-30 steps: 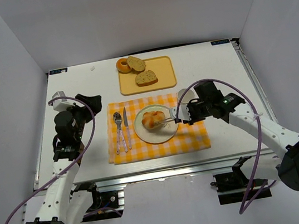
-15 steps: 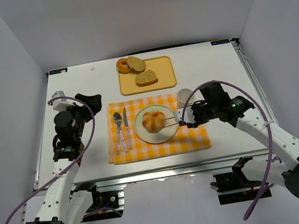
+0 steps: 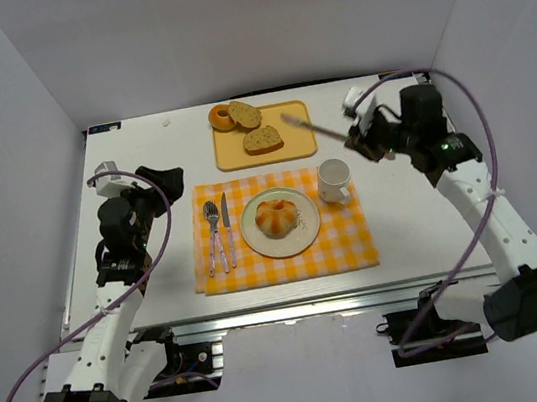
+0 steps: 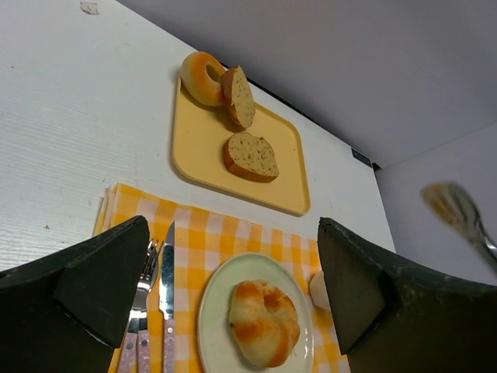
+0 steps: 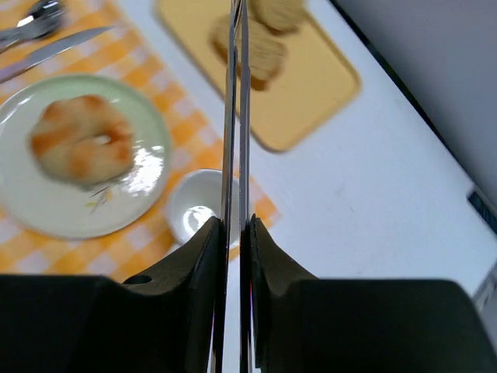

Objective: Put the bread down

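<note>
The bread (image 3: pixel 276 217), a small golden-brown bun, lies on the pale green plate (image 3: pixel 254 240) in the middle of the checked mat. It also shows in the left wrist view (image 4: pixel 262 322) and the right wrist view (image 5: pixel 78 140). My right gripper (image 3: pixel 364 136) is shut on metal tongs (image 3: pixel 313 126), held in the air behind the mug, their tips over the tray's right edge. The tongs (image 5: pixel 237 116) are closed and empty. My left gripper (image 3: pixel 153 184) is open and empty, left of the mat.
A white mug (image 3: pixel 334 180) stands right of the plate. A fork and a knife (image 3: pixel 216 234) lie left of it. The yellow tray (image 3: pixel 242 156) behind holds two seeded slices (image 3: pixel 263 140) and a ring-shaped bread (image 3: pixel 222 118). White walls surround the table.
My right gripper has drawn the tongs off the bread and swung up and back to the right, behind the mug. The bread stays on the plate. The left arm has not moved.
</note>
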Motion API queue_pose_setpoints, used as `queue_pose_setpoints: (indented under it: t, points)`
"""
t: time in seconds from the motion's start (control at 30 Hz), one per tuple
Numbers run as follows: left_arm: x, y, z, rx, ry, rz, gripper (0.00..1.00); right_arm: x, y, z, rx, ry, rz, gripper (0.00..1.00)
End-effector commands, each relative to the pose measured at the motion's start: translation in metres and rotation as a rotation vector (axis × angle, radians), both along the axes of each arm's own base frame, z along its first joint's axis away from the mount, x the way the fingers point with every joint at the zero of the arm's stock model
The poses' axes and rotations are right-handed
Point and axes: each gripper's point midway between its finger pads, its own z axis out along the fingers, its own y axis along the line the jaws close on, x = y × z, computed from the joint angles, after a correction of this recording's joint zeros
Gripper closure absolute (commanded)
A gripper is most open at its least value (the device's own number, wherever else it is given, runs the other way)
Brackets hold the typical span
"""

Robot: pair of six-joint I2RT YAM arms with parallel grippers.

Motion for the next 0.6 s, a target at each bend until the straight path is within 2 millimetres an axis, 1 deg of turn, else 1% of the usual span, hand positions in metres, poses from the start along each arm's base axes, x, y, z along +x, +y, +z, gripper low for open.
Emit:
queue_pose_setpoints:
  t: [0.0, 0.03, 0.07, 0.1, 0.13, 0.17, 0.2, 0.23, 0.27, 0.3, 0.33, 0.4, 0.43, 0.5, 0.57]
  points:
    - [0.003, -0.005, 0.017, -0.001, -0.043, -0.026, 0.02, 0.05, -0.037, 0.026, 0.233, 0.068, -0.294, 0.94]
    - [0.003, -0.006, 0.017, 0.0, -0.043, -0.03, 0.02, 0.065, -0.064, 0.017, 0.267, 0.099, -0.449, 0.97]
    - [0.005, -0.007, 0.016, -0.002, -0.044, -0.033, 0.02, 0.076, -0.076, 0.01, 0.282, 0.097, -0.506, 1.0]
    - [0.005, -0.007, 0.016, -0.005, -0.044, -0.032, 0.02, 0.084, -0.095, 0.001, 0.287, 0.097, -0.583, 1.0]
    - [0.006, -0.008, 0.016, -0.008, -0.045, -0.035, 0.02, 0.088, -0.115, -0.027, 0.277, 0.129, -0.716, 1.0]
    - [0.008, -0.008, 0.016, -0.01, -0.048, -0.035, 0.02, 0.096, -0.128, -0.036, 0.281, 0.107, -0.788, 1.0]
    - [0.008, -0.009, 0.016, -0.013, -0.047, -0.038, 0.02, 0.098, -0.15, -0.051, 0.254, 0.103, -0.896, 1.0]
    - [0.009, -0.009, 0.016, -0.013, -0.049, -0.038, 0.02, 0.095, -0.152, -0.08, 0.238, 0.153, -0.921, 0.99]
    - [0.01, -0.008, 0.016, -0.013, -0.049, -0.036, 0.02, 0.098, -0.177, -0.089, 0.244, 0.144, -0.993, 0.98]
    - [0.01, -0.008, 0.016, -0.013, -0.049, -0.036, 0.02, 0.094, -0.185, -0.104, 0.237, 0.174, -1.024, 0.97]
    - [0.011, -0.008, 0.014, -0.013, -0.046, -0.036, 0.02, 0.094, -0.188, -0.125, 0.24, 0.212, -1.037, 0.94]
    - [0.012, -0.009, 0.013, -0.013, -0.043, -0.039, 0.02, 0.093, -0.197, -0.145, 0.244, 0.262, -1.078, 0.92]
    - [0.012, -0.009, 0.013, -0.013, -0.042, -0.039, 0.02, 0.092, -0.2, -0.162, 0.238, 0.304, -1.096, 0.9]
    - [0.013, -0.009, 0.011, -0.012, -0.036, -0.041, 0.02, 0.091, -0.202, -0.176, 0.235, 0.329, -1.11, 0.88]
    - [0.014, -0.01, 0.012, -0.015, -0.034, -0.041, 0.02, 0.09, -0.203, -0.191, 0.215, 0.352, -1.112, 0.79]
